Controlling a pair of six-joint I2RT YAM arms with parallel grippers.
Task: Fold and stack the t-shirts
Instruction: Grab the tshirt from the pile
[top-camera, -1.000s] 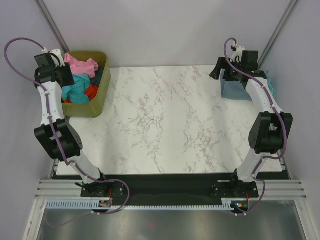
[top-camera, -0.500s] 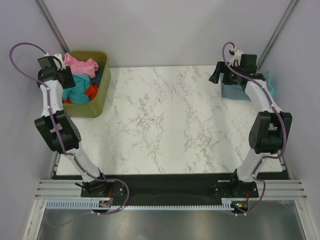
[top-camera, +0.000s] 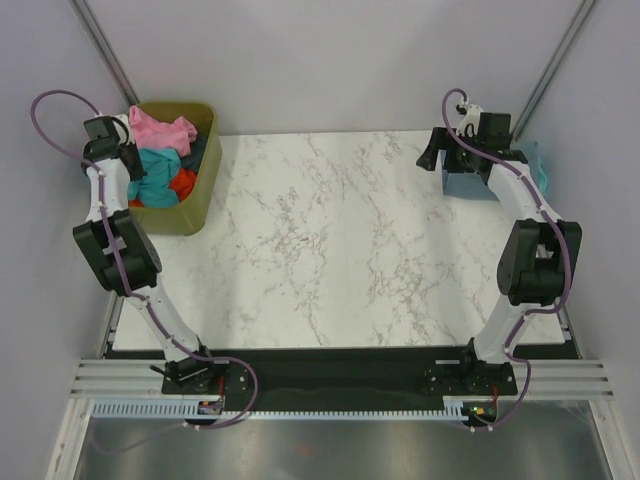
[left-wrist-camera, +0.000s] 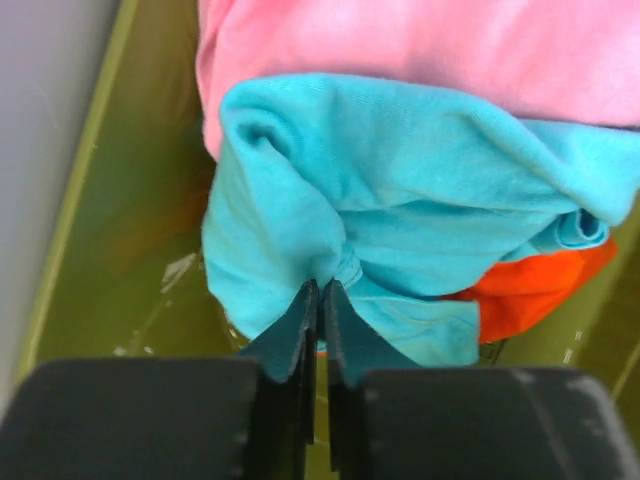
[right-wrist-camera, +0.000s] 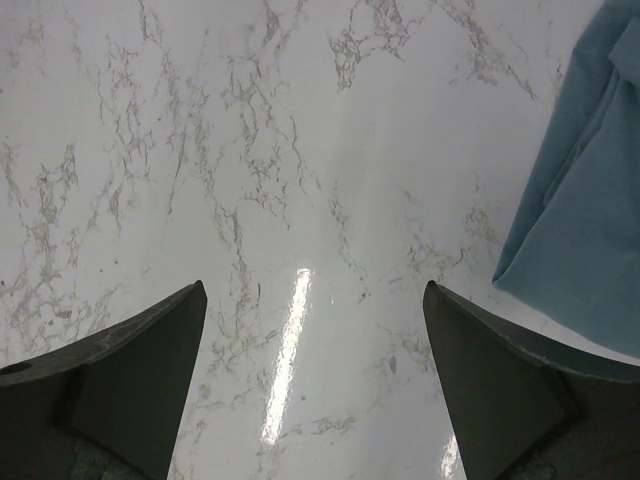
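The t-shirts lie bundled in the olive-green bin (top-camera: 203, 198) at the back left: pink (top-camera: 160, 128), teal (top-camera: 157, 164) and orange-red (top-camera: 183, 182). My left gripper (top-camera: 126, 160) reaches down into the bin. In the left wrist view it (left-wrist-camera: 322, 287) is shut on a fold of the teal t-shirt (left-wrist-camera: 400, 200), with the pink one (left-wrist-camera: 450, 50) behind it and the orange-red one (left-wrist-camera: 530, 290) to its right. A folded grey-blue t-shirt (top-camera: 466, 182) lies at the back right. My right gripper (top-camera: 440, 150) hangs open over the bare table just left of that grey-blue t-shirt (right-wrist-camera: 590, 220).
The bin's green floor (left-wrist-camera: 120, 220) shows left of the teal cloth. The marble table (top-camera: 320, 240) spreads between the two arms. A strip of teal cloth (top-camera: 543, 165) shows behind the right arm at the table's right edge.
My left gripper has sunk into the bin and its jaws have closed on the teal cloth. The right gripper has come down slightly and stays open.
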